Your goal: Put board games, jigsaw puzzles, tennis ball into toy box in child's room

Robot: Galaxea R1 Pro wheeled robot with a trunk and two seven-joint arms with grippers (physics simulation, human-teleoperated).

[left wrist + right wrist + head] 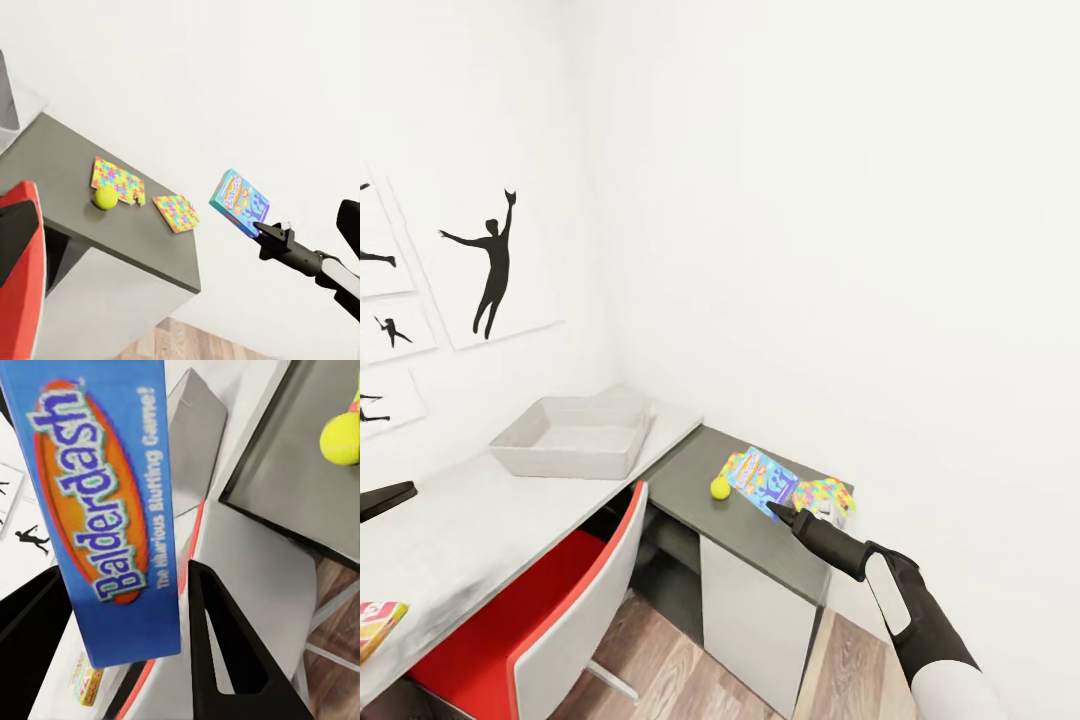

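Your right gripper [120,660] is clamped on a flat blue board-game box [105,502] printed "Balderdash" on an orange oval; in the left wrist view the box [240,202] hangs in the air off the end of the dark grey corner section of the desk [67,195], held at its lower edge. In the head view the box [763,480] sits right of centre, in front of the dark grey section.

Count on the dark section: two thin multicoloured jigsaw sheets, one [117,180] touching the small yellow-green tennis ball [106,197], the other [176,211] just beside it near the edge.

One shallow light grey toy box [575,440] rests on the light grey desk top [460,510], left of centre. One yellow-and-red game box [375,622] lies at the lower left edge.

A red chair with a white shell [550,620] stands tucked against the desk, between you and the toy box. Black silhouette pictures [490,265] hang at upper left.
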